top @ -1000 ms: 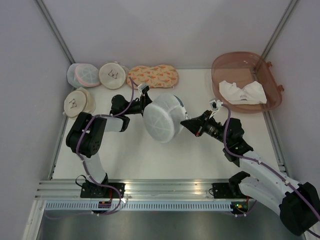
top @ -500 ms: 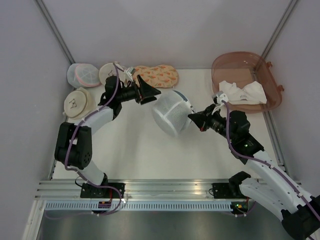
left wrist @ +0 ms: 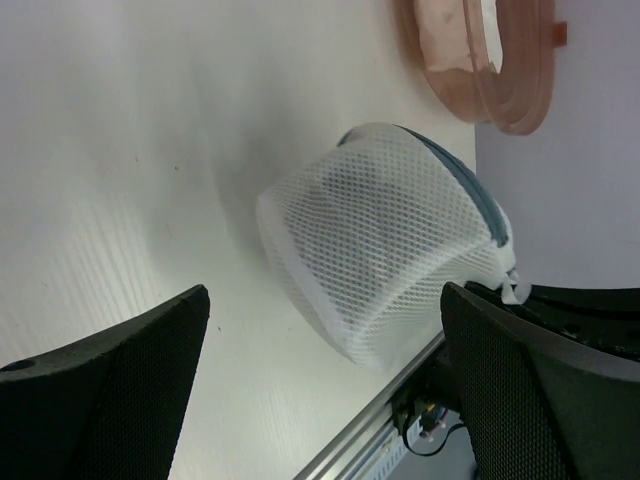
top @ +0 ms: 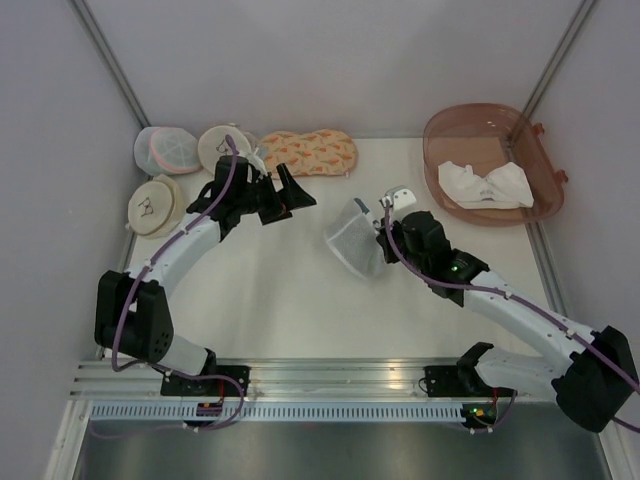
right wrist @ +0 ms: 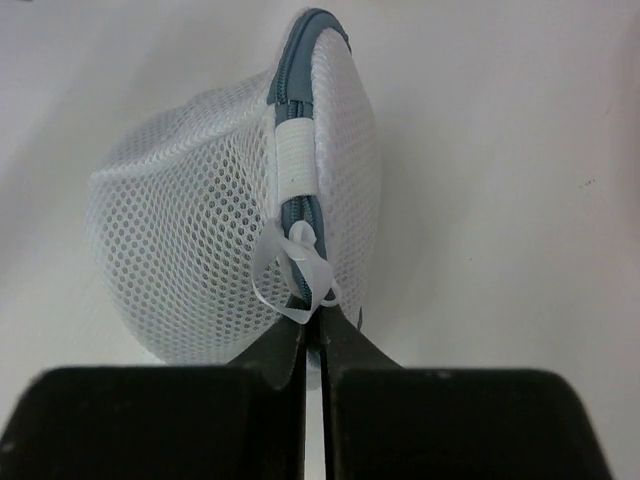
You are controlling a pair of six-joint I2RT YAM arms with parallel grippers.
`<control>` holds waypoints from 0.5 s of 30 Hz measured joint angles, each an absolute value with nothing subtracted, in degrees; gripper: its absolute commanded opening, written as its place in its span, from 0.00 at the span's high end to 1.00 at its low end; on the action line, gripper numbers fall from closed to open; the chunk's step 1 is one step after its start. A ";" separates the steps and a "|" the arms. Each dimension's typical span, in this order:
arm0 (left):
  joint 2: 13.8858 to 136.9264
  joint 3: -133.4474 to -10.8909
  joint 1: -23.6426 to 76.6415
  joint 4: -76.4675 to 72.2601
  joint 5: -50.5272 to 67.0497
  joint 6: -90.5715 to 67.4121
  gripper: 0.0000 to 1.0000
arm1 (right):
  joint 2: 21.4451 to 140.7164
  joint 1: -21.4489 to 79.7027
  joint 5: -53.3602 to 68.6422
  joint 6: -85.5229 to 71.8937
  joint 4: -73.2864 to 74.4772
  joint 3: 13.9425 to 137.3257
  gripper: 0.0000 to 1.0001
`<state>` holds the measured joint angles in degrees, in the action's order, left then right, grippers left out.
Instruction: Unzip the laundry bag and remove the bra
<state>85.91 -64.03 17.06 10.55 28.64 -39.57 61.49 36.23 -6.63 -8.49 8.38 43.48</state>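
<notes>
Left fingers (top: pixel 297 187) released laundry bag (top: pixel 352 238).

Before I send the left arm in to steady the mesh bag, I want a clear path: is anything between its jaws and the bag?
Nothing visible. Only bare table lies between the open left jaws and the mesh bag. The right jaws pinch the bag's zipper pull on its opposite side.

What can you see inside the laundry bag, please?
Through the mesh of the laundry bag only a dim grey shade shows. Its zipper looks closed, so any contents are covered; no garment can be made out.
</notes>
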 measured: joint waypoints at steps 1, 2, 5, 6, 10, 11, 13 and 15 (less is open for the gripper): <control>85.08 -63.68 17.56 11.38 28.51 -39.57 0.00 | 62.85 38.11 -8.91 -7.75 8.99 44.29 1.00; 84.33 -63.53 17.96 12.03 28.51 -39.59 0.01 | 64.12 40.03 -10.79 -7.11 9.41 45.01 0.99; 80.99 -63.31 19.14 13.32 28.75 -39.79 0.00 | 66.48 45.43 -14.26 -5.34 9.85 46.15 0.99; 79.88 -63.26 19.33 13.37 29.08 -39.99 0.00 | 66.98 47.40 -15.03 -4.69 9.85 46.26 0.99; 75.88 -62.08 19.35 13.19 31.00 -41.80 0.01 | 69.19 54.70 -17.61 -2.50 9.93 46.83 1.00; 75.13 -61.43 19.35 13.21 31.73 -42.33 0.00 | 69.80 56.36 -18.68 -1.91 9.89 47.07 1.00; 74.17 -59.92 19.35 13.23 32.86 -43.27 0.00 | 71.07 60.14 -20.88 -0.80 9.85 47.35 1.00; 73.54 -57.74 19.35 13.37 34.24 -44.47 0.01 | 71.99 63.75 -22.79 0.10 9.87 47.42 1.00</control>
